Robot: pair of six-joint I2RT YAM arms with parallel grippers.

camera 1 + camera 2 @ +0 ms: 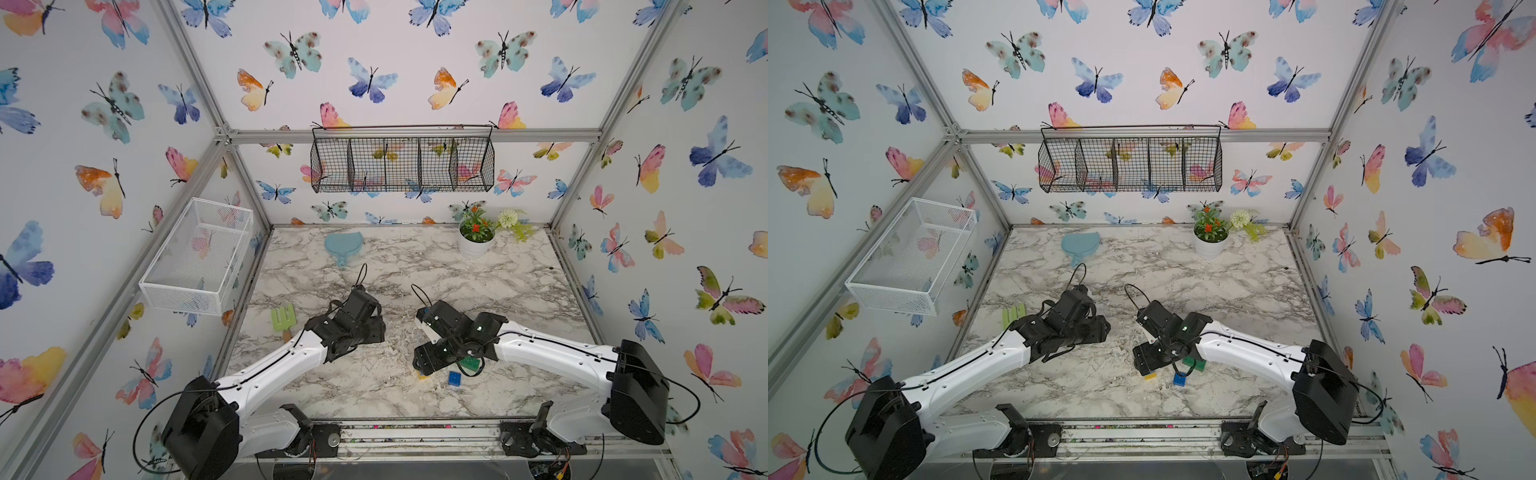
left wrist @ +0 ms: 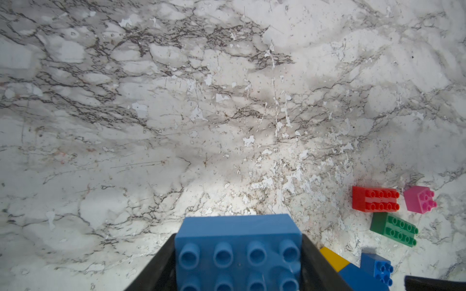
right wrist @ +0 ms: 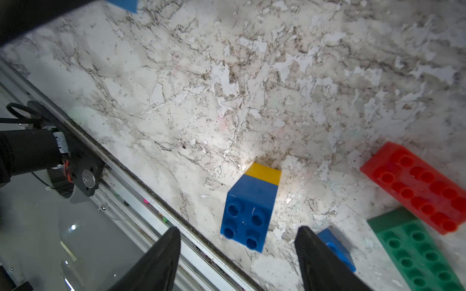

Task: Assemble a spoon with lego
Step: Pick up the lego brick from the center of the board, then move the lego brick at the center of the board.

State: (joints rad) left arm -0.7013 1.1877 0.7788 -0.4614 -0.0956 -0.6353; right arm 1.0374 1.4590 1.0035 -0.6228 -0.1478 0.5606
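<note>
Two joined bricks (image 3: 252,201), blue on yellow and seemingly upright, sit just ahead of the wide, empty jaws of the right tool (image 3: 238,229); their yellow edge (image 1: 423,376) peeks out low centre in a top view. A skewed close could topple them or knock the loose blue brick (image 3: 336,249) alongside. Left tool (image 2: 239,238) clamps the long light-blue brick (image 2: 237,254). No readable writing.
</note>
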